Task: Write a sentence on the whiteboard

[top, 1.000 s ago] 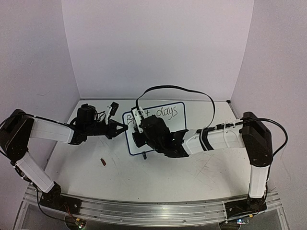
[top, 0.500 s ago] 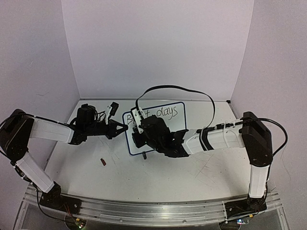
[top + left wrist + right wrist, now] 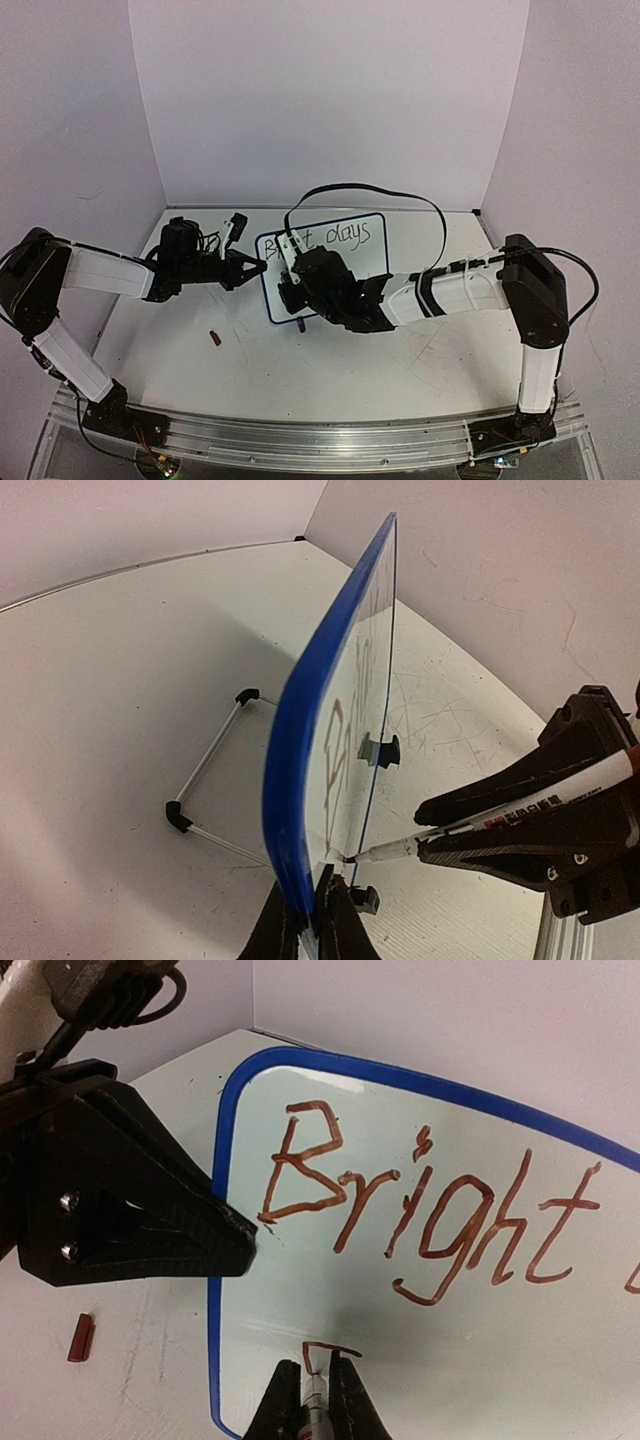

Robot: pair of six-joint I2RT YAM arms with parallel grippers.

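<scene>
The whiteboard (image 3: pixel 372 260) stands tilted mid-table, blue-rimmed (image 3: pixel 318 710). My left gripper (image 3: pixel 262 266) is shut on its left edge, jaws pinching the rim (image 3: pixel 318 912). The sentence reads "Bright" (image 3: pixel 420 1210) in reddish-brown strokes in the right wrist view, and "days" (image 3: pixel 355 234) shows in the top view. My right gripper (image 3: pixel 316 1378) is shut on a marker (image 3: pixel 316 1405), whose tip touches the board at a small fresh stroke (image 3: pixel 335 1348) under "Bright". The left wrist view shows that marker (image 3: pixel 500 815) meeting the board low, close to my left jaws. The board's middle is hidden by the right arm (image 3: pixel 340 290).
A small dark red marker cap (image 3: pixel 214 338) lies on the table left of the board, also visible in the right wrist view (image 3: pixel 80 1338). The board's wire stand (image 3: pixel 205 780) juts out behind it. A black cable (image 3: pixel 370 190) arches over the right arm.
The right gripper with the marker has shifted slightly down and toward the near side on the board. The left gripper and the board have stayed put.
</scene>
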